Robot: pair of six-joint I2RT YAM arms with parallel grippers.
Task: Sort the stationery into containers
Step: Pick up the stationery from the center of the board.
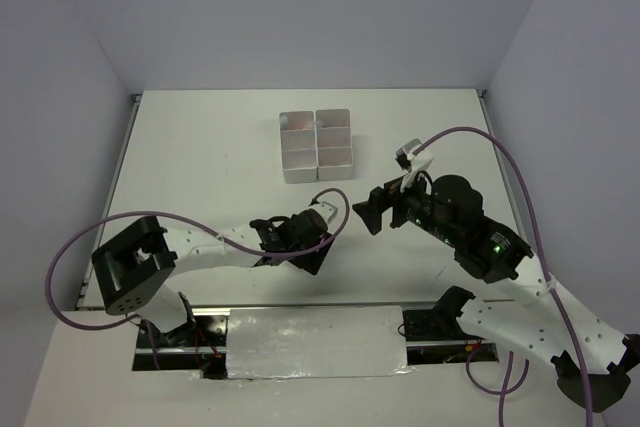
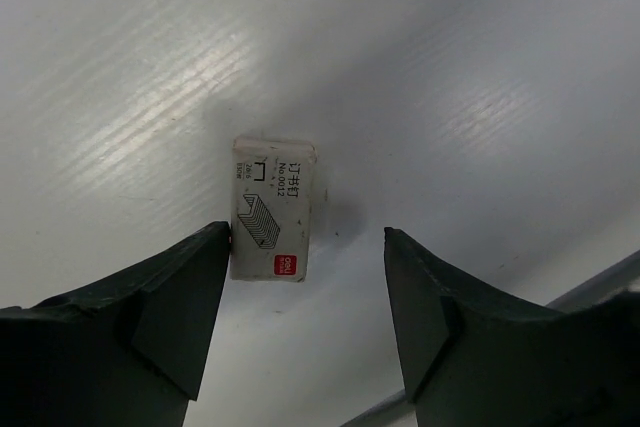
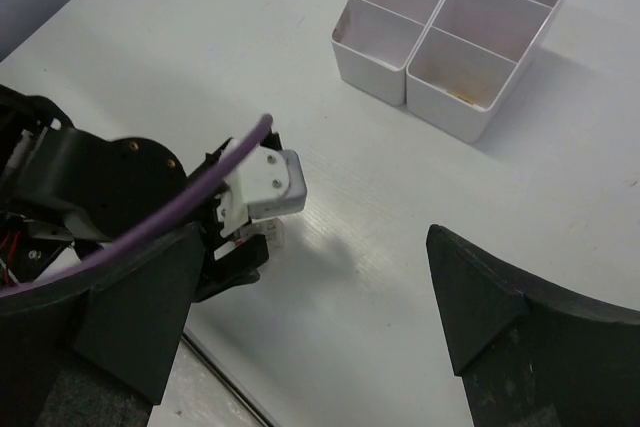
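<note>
Your left hand (image 2: 307, 235) stood spread low over the tabletop (image 2: 450, 77), a small staple box (image 2: 272, 209) lying flat between its fingers, one finger touching the box's edge, the other apart. Your right hand (image 3: 315, 237) hung wide open near the white containers (image 3: 440, 112).

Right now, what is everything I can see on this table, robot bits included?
small white cardboard staple box with a red strip: one, white and red, flat on the table between the left tool's fingers
block of six joined white square open-topped boxes: one, white, far middle of the table; contents too small to tell
table: one, white, under everything
cables: two, purple, looping off the arms
left tool: one, dark, open astride the staple box
right tool: one, dark, open above bare table
</note>
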